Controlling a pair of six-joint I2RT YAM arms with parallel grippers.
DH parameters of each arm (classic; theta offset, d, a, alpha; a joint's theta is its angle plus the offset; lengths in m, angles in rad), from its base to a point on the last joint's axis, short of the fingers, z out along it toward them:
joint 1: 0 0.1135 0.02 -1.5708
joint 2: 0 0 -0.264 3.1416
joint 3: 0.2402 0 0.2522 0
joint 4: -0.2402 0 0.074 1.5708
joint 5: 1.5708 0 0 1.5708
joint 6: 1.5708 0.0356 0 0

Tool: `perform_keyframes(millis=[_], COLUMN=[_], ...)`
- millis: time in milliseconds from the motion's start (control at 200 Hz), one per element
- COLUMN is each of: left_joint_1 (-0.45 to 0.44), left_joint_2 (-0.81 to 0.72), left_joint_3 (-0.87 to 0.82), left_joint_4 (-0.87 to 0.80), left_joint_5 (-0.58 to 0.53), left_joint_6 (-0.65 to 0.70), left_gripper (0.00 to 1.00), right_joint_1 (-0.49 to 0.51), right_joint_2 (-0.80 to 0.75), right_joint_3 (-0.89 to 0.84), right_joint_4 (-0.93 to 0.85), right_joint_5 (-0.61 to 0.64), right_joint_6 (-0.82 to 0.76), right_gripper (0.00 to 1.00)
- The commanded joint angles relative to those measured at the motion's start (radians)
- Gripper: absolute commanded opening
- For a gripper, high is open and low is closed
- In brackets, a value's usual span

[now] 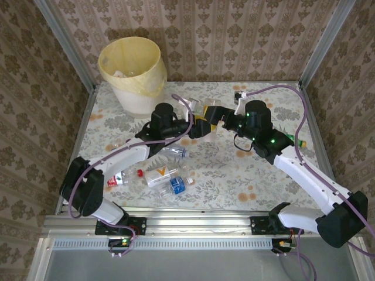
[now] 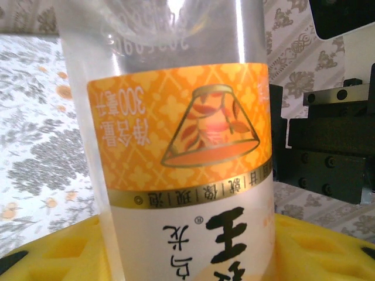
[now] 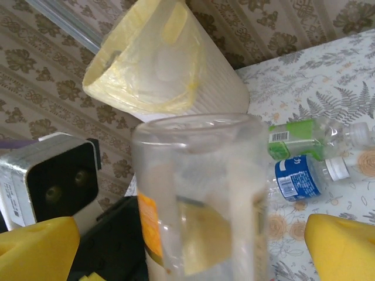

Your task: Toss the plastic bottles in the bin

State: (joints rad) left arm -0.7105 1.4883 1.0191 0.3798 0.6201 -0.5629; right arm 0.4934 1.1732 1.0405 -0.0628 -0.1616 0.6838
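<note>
A clear plastic bottle with an orange and white label (image 2: 181, 146) stands between the yellow pads of my left gripper (image 2: 187, 257), which is shut on it. In the top view that gripper (image 1: 201, 126) is above the table's middle, right of the bin (image 1: 132, 67). My right gripper (image 3: 190, 249) is open, its yellow fingers (image 3: 343, 246) wide apart on either side of the same bottle (image 3: 199, 199) without touching it. The pale-yellow bin (image 3: 158, 64) with its bag stands just beyond. Several more plastic bottles lie on the table, among them one with a blue label (image 1: 179, 185) and one with an orange and white label (image 1: 161, 174).
A green-labelled bottle (image 3: 296, 139) and a blue-labelled one (image 3: 299, 175) lie side by side on the floral tabletop (image 1: 234, 175). A red-labelled bottle (image 1: 117, 177) lies near the left arm. Another bottle (image 1: 296, 140) lies by the right arm. Wallpapered walls close in three sides.
</note>
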Motion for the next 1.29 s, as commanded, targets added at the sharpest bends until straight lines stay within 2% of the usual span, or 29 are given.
perform_keyframes(millis=[0,175,390,605,620,700,900,1165,1290], left_joint_1=[0.016,0.059,0.165,0.247,0.276,0.315,0.407,0.465,0.505], left_joint_2=[-0.081,-0.159,-0.256,-0.3,-0.303,-0.313,-0.35,-0.357,-0.33], left_joint_3=[0.021,0.048,0.09,0.213,0.223,0.274,0.335,0.366,0.396], left_joint_4=[-0.086,-0.233,-0.348,-0.473,-0.479,-0.496,-0.4,-0.246,-0.192], left_joint_5=[-0.049,-0.137,-0.183,-0.224,-0.23,-0.263,-0.281,-0.367,-0.369], left_joint_6=[0.103,0.199,0.279,0.389,0.398,0.441,0.498,0.578,0.586], left_gripper=[0.37,0.35,0.34,0.34,0.34,0.33,0.33,0.32,0.33], right_joint_1=[0.006,0.005,0.001,-0.003,-0.003,-0.004,-0.006,-0.01,-0.013], right_joint_2=[-0.034,-0.073,-0.141,-0.173,-0.174,-0.181,-0.194,-0.208,-0.21], right_joint_3=[-0.012,-0.022,-0.04,-0.079,-0.083,-0.101,-0.125,-0.141,-0.149], right_joint_4=[0.006,-0.013,-0.072,-0.106,-0.107,-0.112,-0.124,-0.169,-0.181], right_joint_5=[-0.032,-0.047,-0.019,-0.008,-0.007,-0.003,0.005,0.04,0.046], right_joint_6=[-0.038,-0.065,-0.114,-0.125,-0.125,-0.122,-0.124,-0.147,-0.152], right_gripper=[1.0,1.0,1.0,1.0,1.0,1.0,1.0,1.0,1.0])
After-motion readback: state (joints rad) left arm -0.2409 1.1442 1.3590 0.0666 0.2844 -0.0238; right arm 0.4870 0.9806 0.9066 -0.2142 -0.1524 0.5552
